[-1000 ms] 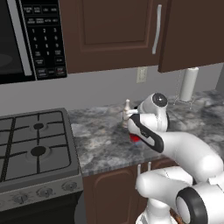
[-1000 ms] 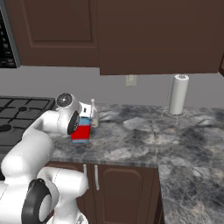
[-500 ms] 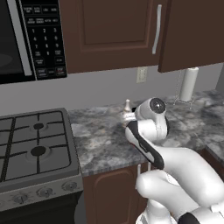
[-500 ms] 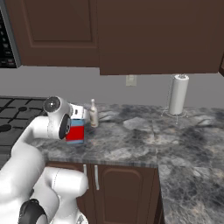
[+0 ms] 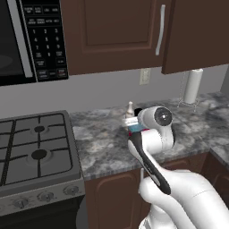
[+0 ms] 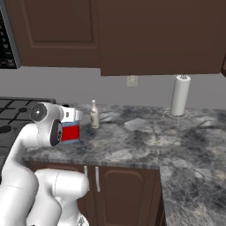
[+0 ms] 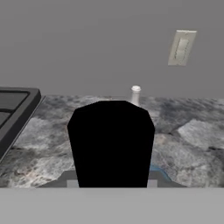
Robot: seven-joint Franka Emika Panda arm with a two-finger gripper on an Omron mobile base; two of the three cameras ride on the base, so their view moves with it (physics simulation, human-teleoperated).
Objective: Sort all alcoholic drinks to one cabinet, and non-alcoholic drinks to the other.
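Arm folded low; tool (image 6: 70, 128) apparently clamps blue bottle (image 6: 70, 133) above counter (image 6: 132, 145).

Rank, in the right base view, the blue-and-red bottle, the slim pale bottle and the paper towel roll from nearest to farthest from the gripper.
1. Blue-and-red bottle: at the gripper itself, fingers shut on it, near the stove end.
2. Slim pale bottle: just to the right, standing on the counter.
3. Paper towel roll: far right, against the back wall.
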